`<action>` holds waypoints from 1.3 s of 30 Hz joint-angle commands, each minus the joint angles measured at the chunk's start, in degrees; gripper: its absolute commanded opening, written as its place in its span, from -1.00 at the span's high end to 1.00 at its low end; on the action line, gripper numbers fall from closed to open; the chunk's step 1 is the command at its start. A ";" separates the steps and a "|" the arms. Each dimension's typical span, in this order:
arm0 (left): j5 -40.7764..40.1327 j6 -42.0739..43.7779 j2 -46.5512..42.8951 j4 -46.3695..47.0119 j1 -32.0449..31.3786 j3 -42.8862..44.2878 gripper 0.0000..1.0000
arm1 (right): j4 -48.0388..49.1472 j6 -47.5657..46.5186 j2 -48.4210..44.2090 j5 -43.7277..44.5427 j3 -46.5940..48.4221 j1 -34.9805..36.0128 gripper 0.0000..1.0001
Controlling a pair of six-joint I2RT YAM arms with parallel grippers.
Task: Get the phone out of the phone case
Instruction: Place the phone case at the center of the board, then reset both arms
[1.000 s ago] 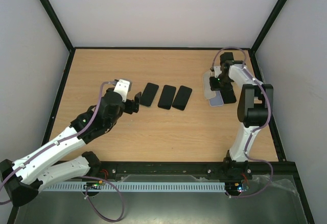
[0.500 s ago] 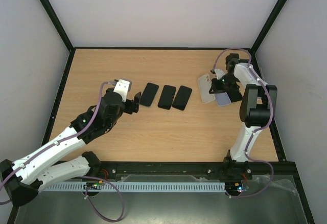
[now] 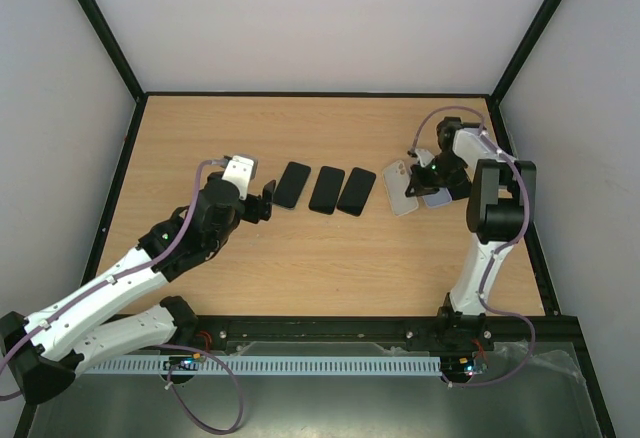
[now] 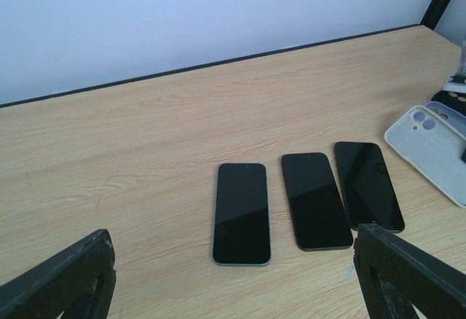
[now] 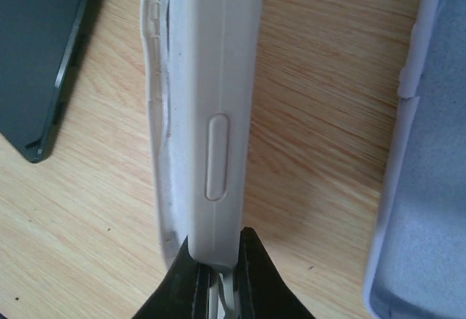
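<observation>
**Two robot arms over a wooden table, the right one pinching a white phone case**

A pale wood-grain tabletop [image 3: 300, 268] fills a booth with plain white walls [image 3: 300, 18] and a black metal frame [image 3: 100, 38]. Three bare black slab phones [image 4: 314, 199] lie face up, side by side, in a row at the middle of the table.

Just right of that row, the right gripper [image 5: 216, 250] is clamped on one end of a white soft rubbery phone case [image 5: 207, 115]. The case's long side edge, with its raised button, faces the wrist camera. I cannot tell whether a phone sits inside. A lilac phone case [image 5: 419, 188] lies just beside it, further right.

The left gripper [image 3: 267, 198] hangs just left of the row, jaws wide apart, holding nothing.
</observation>
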 commanded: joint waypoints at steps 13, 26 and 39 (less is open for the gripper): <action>-0.74 0.59 -0.05 0.12 0.98 -0.70 -0.76 | 1.62 0.28 -1.98 5.45 -0.90 0.02 0.31; -0.65 0.54 0.39 0.39 2.55 -0.70 -0.76 | 9.74 2.21 -21.76 0.66 -8.38 -0.10 0.24; -1.49 -0.91 0.23 0.74 3.42 -0.91 -0.76 | 38.04 22.48 -50.02 3.13 -26.89 -0.16 -0.29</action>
